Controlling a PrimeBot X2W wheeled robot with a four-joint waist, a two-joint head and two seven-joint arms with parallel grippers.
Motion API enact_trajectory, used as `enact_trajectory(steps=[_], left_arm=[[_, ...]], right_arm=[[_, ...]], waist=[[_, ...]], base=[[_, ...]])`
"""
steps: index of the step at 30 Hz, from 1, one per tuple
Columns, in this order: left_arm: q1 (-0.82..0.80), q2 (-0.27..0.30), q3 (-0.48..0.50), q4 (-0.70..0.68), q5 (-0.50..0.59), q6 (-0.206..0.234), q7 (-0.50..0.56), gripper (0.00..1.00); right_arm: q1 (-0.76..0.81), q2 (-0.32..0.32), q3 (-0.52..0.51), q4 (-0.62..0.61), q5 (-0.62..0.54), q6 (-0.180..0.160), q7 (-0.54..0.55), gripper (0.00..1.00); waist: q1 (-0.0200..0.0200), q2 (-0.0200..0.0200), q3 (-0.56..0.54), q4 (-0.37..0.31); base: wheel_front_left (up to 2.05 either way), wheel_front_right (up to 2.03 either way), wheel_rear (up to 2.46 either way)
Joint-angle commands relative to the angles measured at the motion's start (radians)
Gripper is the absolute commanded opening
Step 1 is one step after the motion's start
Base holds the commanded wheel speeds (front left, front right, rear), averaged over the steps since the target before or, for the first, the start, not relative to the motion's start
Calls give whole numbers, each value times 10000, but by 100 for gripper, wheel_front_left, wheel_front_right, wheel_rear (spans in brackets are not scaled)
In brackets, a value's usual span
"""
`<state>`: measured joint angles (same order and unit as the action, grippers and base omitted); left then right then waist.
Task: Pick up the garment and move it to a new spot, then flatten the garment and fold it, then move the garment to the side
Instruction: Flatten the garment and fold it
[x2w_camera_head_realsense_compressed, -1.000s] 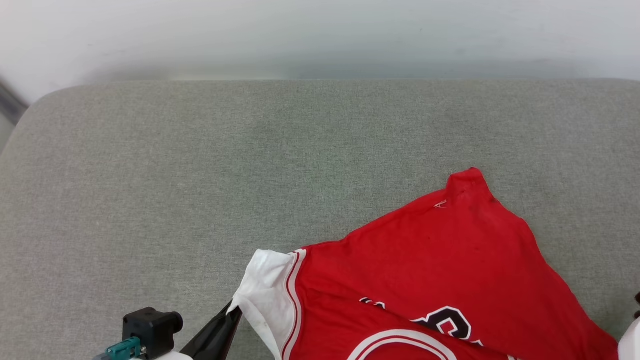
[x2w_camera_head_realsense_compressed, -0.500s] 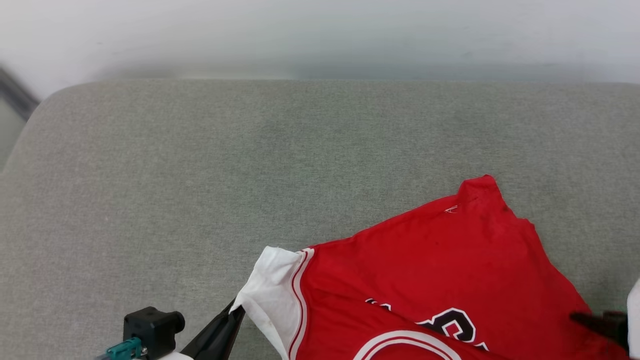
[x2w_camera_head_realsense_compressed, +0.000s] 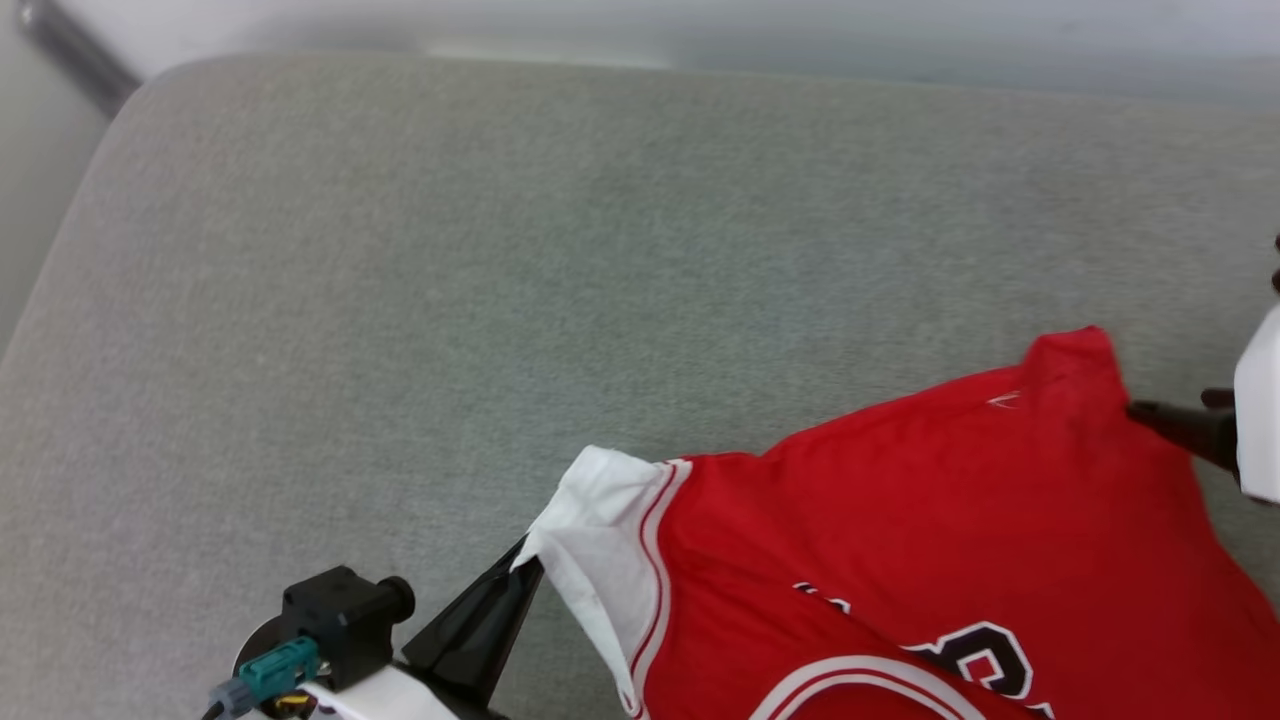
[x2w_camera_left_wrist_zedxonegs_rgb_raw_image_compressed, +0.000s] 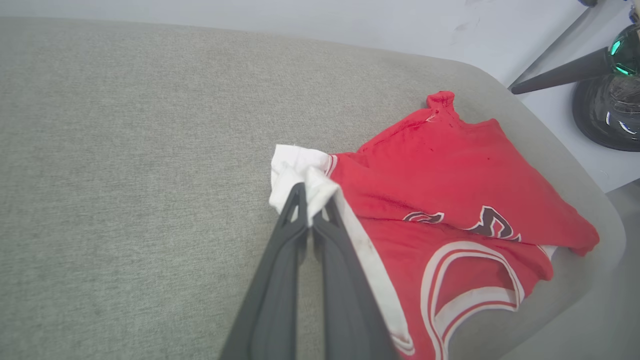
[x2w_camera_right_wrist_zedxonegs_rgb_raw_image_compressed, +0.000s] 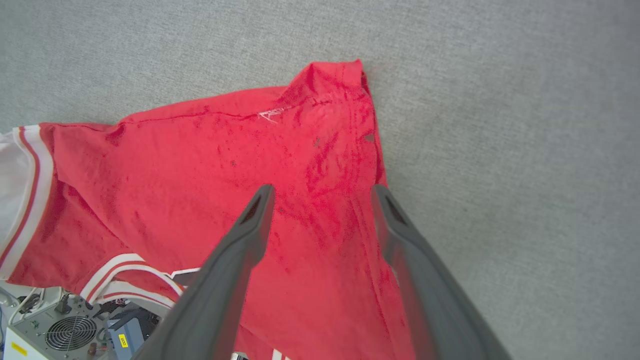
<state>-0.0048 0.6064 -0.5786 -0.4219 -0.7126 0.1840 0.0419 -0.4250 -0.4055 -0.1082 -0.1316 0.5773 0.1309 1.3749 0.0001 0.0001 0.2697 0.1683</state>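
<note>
Left hand (x2w_camera_left_wrist_zedxonegs_rgb_raw_image_compressed: 311, 201) clamps the garment's (x2w_camera_left_wrist_zedxonegs_rgb_raw_image_compressed: 450, 170) white sleeve (x2w_camera_left_wrist_zedxonegs_rgb_raw_image_compressed: 295, 159), anchoring that corner. Beyond its tips the red body lies on the grey cushion (x2w_camera_left_wrist_zedxonegs_rgb_raw_image_compressed: 125, 150); the right hand (x2w_camera_right_wrist_zedxonegs_rgb_raw_image_compressed: 322, 192), jaws apart, is still above the cloth, ready to stretch it.

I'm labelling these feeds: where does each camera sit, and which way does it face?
Head view: on the head, looking down at grey cushion and garment; left gripper lower left, right gripper right edge.
Left wrist view: on the left wrist, along shut fingers pinching the white sleeve.
Right wrist view: on the right wrist, down between open fingers at red cloth.
Shared: the garment's peaked corner.
</note>
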Motion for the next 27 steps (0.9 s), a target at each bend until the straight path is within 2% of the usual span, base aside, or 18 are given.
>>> enact_trajectory(steps=[1,11,16,24,25,27], left_arm=[[-181,-82,-39,-61,86,-58,31,0],[-891,-512,-432,-46,344,-284,32,0],[-1133,-711,-501,19,418,-340,-28,0],[-1321,-832,-589,179,427,-434,-94,0],[-1346,-841,-594,191,424,-440,-99,0],[-1375,-856,-602,223,414,-450,-111,0]], right_arm=[[-275,-4,60,162,-100,-4,56,100],[-1464,-416,604,1977,-1152,-4,-34,100],[-1235,-751,769,2585,-1445,-4,-60,100],[-442,-856,1189,3142,-1351,-4,-68,100],[-379,-862,1205,3198,-1331,-4,-48,51],[-312,-866,1263,3282,-1275,-4,-47,0]], waist=[[-1,-1,491,500],[-1,-1,1432,1434],[-1,-1,1754,1664],[-1,-1,1966,1833],[-1,-1,1971,1841],[-1,-1,1949,1844]], base=[[0,0,0],[0,0,0],[0,0,0],[0,0,0],[0,0,0],[0,0,0]])
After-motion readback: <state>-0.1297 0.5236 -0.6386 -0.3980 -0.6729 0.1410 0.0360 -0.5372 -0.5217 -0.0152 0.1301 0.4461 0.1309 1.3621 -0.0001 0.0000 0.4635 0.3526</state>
